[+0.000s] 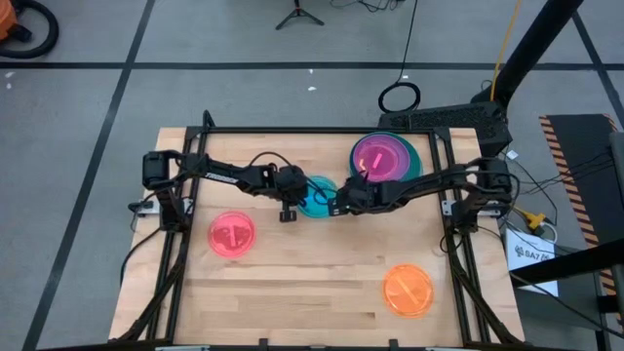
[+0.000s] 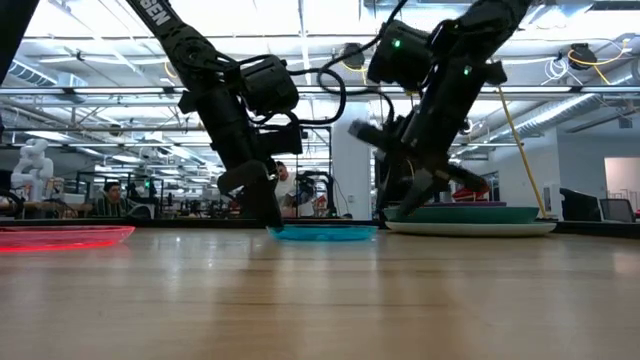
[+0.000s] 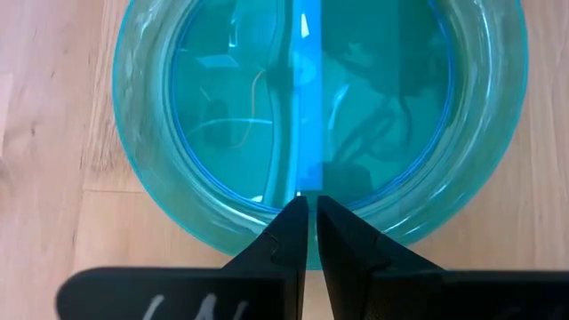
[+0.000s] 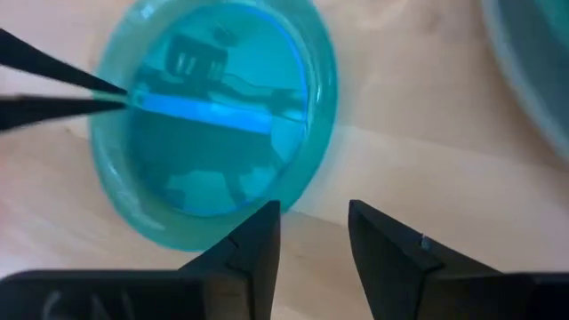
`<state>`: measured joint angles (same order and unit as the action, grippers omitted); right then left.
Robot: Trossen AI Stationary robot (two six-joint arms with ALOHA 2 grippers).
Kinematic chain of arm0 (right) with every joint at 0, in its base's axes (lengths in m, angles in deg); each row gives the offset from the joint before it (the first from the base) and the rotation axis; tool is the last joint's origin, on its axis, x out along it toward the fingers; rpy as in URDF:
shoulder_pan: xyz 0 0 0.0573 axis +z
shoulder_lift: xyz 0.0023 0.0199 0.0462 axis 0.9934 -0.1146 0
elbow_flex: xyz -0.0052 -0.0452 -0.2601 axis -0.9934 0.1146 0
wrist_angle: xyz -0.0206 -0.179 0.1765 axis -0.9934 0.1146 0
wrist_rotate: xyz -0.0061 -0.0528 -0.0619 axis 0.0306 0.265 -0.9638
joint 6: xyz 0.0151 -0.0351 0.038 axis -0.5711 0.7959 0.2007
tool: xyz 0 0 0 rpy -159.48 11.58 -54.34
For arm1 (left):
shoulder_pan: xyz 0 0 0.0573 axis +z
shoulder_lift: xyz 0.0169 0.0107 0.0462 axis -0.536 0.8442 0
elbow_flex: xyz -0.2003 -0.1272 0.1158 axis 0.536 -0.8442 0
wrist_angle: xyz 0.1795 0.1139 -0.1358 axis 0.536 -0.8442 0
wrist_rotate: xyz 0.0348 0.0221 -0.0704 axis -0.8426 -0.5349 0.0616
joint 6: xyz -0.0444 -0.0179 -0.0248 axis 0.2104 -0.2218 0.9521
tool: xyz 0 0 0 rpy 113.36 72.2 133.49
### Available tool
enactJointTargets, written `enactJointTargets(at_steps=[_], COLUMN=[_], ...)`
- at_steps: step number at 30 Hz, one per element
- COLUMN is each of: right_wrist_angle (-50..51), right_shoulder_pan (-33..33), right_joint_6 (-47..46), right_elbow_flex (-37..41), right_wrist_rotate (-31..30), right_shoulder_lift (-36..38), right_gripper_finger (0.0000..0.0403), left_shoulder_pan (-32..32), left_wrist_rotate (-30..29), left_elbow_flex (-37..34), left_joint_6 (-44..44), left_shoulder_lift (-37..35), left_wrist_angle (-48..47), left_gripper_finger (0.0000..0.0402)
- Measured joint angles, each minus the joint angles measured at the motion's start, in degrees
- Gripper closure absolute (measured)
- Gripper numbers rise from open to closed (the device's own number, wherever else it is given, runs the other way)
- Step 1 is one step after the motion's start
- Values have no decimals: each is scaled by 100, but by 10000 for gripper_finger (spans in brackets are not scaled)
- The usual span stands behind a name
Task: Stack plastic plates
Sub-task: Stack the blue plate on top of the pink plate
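Note:
A small cyan plate (image 1: 318, 196) (image 2: 325, 232) lies flat on the table's middle, with a bright stripe across its floor. My left gripper (image 3: 307, 206) (image 1: 299, 199) (image 2: 270, 212) is shut and stands at the plate's left rim. My right gripper (image 4: 311, 233) (image 1: 341, 202) (image 2: 408, 203) is open and hovers over bare wood just right of the plate, touching nothing. A stack (image 1: 386, 158) (image 2: 470, 216) of large plates, dark green and purple with a pink one on top, sits behind it on the right. A pink-red plate (image 1: 232, 235) (image 2: 60, 237) and an orange plate (image 1: 408, 290) lie apart. My left gripper comes slanting down from the table's left, with its shut fingertips (image 3: 289, 222) on the cyan plate's left rim (image 3: 267, 191), at the rim's inner slope. The fingers lie side by side across the rim, not one on each side. The plate stays flat on the table.
The wooden table (image 1: 292, 283) has a black frame along its left, far and right edges. The near half holds only the pink-red and orange plates. The stack's rim (image 4: 533, 62) lies close to my right gripper. People and desks show in the room beyond.

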<state>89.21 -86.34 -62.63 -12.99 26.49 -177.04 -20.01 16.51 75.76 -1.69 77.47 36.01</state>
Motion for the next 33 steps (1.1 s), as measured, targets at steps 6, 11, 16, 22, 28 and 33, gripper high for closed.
enactJointTargets(at_steps=[6, 11, 16, 22, 28, 33], right_wrist_angle=[-169, -294, -328, -386, -335, -123], right_shoulder_pan=[5, 73, 133, 243, 305, 385], right_joint_6=[-122, -261, -321, -318, -214, -146], right_elbow_flex=[1, 4, 4, 11, 7, 4], right_wrist_rotate=[-140, -400, -636, -656, -828, -889], right_shoulder_lift=[-106, -112, -169, -429, -362, -193], right_gripper_finger=[273, 273, 273, 273, 273, 273], left_shoulder_pan=[17, 28, 89, 121, 259, 391], left_wrist_rotate=[-1, -2, -2, 0, 0, 277], left_elbow_flex=[2, 2, 9, 0, -14, -202], left_joint_6=[-60, -107, -153, -148, -28, 4], left_shoulder_lift=[-35, -69, -169, -199, -365, -668], left_wrist_angle=[15, -67, -245, -507, -648, -477], left_gripper_finger=[366, 366, 366, 366, 366, 366])
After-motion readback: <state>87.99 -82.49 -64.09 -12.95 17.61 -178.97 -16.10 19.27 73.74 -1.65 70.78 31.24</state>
